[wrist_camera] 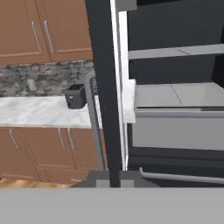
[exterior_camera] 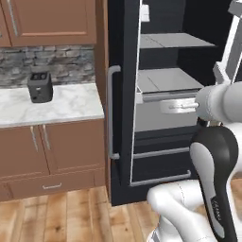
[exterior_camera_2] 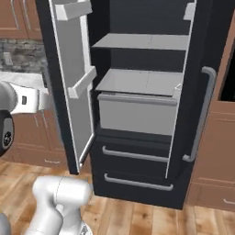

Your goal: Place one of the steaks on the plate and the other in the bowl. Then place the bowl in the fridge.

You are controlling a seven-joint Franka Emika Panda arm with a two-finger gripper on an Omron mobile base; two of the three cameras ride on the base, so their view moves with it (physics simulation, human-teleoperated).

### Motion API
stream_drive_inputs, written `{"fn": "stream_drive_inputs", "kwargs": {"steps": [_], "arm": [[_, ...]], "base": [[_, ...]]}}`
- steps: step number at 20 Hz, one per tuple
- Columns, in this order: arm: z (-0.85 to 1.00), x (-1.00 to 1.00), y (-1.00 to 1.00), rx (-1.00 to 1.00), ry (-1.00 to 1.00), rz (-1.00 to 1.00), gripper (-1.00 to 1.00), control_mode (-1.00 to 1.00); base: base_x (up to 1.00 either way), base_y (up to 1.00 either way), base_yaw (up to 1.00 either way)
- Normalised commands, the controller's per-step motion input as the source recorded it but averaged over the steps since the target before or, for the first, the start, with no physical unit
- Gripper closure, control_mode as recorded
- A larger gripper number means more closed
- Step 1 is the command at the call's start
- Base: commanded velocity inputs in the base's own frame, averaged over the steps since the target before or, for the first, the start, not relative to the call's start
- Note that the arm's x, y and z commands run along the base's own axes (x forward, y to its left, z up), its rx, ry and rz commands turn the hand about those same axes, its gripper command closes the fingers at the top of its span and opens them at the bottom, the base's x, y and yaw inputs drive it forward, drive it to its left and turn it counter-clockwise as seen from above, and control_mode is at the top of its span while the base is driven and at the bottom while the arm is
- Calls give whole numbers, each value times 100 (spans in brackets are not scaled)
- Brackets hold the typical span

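Note:
The black fridge (exterior_camera_2: 137,151) stands with both upper doors swung open, showing grey shelves (exterior_camera_2: 137,82) and a grey bin (exterior_camera_2: 133,114). My gripper (exterior_camera: 164,107) hangs in front of the fridge at the height of the bin, just right of the open left door (exterior_camera: 124,94). In the hand view the gripper (wrist_camera: 114,179) faces the thin edge of that door (wrist_camera: 105,87), with the long grey handle (wrist_camera: 92,122) just to its left. How far the jaws stand apart is too small to tell. The steaks, the plate and the bowl are out of view.
A black toaster (exterior_camera: 40,87) sits on the marble counter (exterior_camera: 71,104) left of the fridge, above wooden cabinets (exterior_camera: 52,151). The open right door (exterior_camera_2: 198,92) stands out with its handle (exterior_camera_2: 202,114). Two lower drawers (exterior_camera_2: 135,176) are closed. Wood floor lies in front.

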Motion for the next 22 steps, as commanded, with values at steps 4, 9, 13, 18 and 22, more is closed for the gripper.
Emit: {"fn": "stream_drive_inputs", "kwargs": {"steps": [4, 9, 13, 18, 22], "arm": [[0, 0, 0, 0, 0, 0, -100, 100], [0, 0, 0, 0, 0, 0, -100, 100], [0, 0, 0, 0, 0, 0, -100, 100], [0, 0, 0, 0, 0, 0, -100, 100], [0, 0, 0, 0, 0, 0, -100, 100]], "base": [[11, 100, 51], [0, 61, 95], [0, 43, 100], [0, 44, 100], [4, 47, 96]]}}
